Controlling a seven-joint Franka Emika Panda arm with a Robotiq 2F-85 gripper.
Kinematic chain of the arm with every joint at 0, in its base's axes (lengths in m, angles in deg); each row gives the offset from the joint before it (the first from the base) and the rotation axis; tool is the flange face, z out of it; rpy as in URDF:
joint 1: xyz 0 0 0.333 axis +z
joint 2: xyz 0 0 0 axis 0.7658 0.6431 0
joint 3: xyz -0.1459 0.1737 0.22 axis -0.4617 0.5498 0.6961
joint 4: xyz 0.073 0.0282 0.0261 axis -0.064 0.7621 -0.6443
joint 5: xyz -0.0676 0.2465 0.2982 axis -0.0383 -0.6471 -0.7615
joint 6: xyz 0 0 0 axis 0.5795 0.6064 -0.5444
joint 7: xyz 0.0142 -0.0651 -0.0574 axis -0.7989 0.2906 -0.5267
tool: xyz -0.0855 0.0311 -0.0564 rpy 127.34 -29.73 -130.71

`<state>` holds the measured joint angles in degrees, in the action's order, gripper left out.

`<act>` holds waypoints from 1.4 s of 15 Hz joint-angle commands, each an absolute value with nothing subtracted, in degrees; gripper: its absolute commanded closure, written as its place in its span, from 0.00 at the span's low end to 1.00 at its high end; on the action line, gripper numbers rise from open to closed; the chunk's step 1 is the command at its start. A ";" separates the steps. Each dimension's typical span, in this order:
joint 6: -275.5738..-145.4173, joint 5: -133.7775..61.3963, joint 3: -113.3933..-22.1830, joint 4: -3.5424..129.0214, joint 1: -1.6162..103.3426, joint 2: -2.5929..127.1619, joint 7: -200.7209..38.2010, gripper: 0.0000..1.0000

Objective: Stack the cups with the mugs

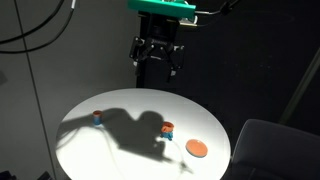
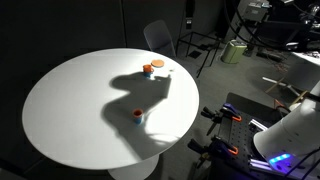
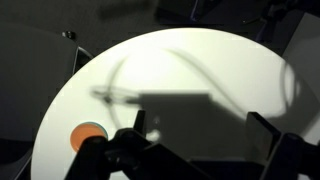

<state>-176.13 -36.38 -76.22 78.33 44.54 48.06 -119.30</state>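
Note:
The cup [image 1: 97, 117], a tiny red-orange and blue piece, stands upright on the left part of the round white table [image 1: 120, 150]; it also shows in an exterior view [image 2: 138, 115]. The mug [image 1: 167, 129], orange above and light blue below, stands right of the middle, and shows next to the disc [image 2: 158, 65] in an exterior view. My gripper [image 1: 156, 58] hangs open and empty high above the table's far edge, apart from both pieces. In the wrist view its fingers [image 3: 203, 135] are spread over the shadowed table, and I cannot make out either piece there.
A flat orange disc [image 1: 197, 148] lies on the table near the mug; it also shows in an exterior view [image 2: 148, 70] and in the wrist view [image 3: 88, 135]. A grey chair [image 1: 272, 142] stands close to the table's edge. Stands and cables crowd the floor [image 2: 235, 125].

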 commanded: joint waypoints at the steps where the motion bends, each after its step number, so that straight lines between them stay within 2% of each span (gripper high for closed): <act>1: -182.20 -34.90 -74.81 77.19 42.53 50.50 -122.93 0.00; 6: -188.87 -35.27 -74.19 77.48 41.50 52.62 -124.18 0.00; 17: -188.22 -35.55 -73.71 78.21 41.09 52.55 -123.03 0.00; 21: -192.46 -36.18 -72.77 76.73 41.03 55.35 -126.22 0.00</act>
